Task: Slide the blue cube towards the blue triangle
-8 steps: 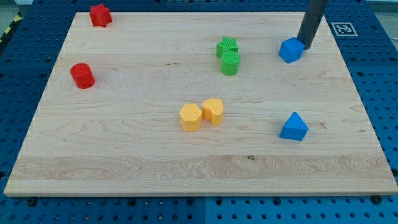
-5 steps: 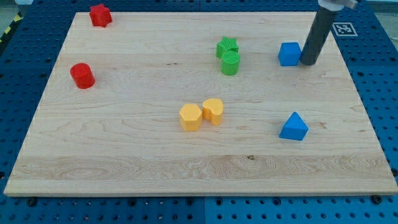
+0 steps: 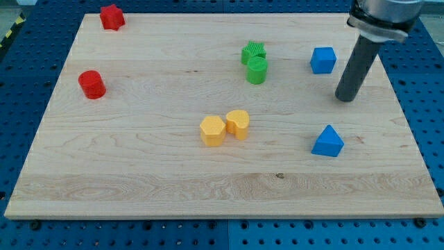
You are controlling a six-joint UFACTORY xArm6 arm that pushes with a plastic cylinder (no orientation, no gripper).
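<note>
The blue cube (image 3: 323,60) sits at the view's upper right of the wooden board (image 3: 139,160). The blue triangle (image 3: 327,142) lies below it, toward the view's lower right. My tip (image 3: 345,98) stands on the board to the right of and below the cube, apart from it, and above the triangle, slightly to its right. It touches neither block.
Two green blocks (image 3: 255,62) sit touching, left of the cube. Two yellow blocks (image 3: 224,127) sit together at mid-board. A red cylinder (image 3: 91,84) is at the view's left and a red star-shaped block (image 3: 112,17) at the top left.
My tip moved from the cube's upper right side down toward the view's bottom, away from the cube. The cube turned and shifted slightly early on, then stayed put.
</note>
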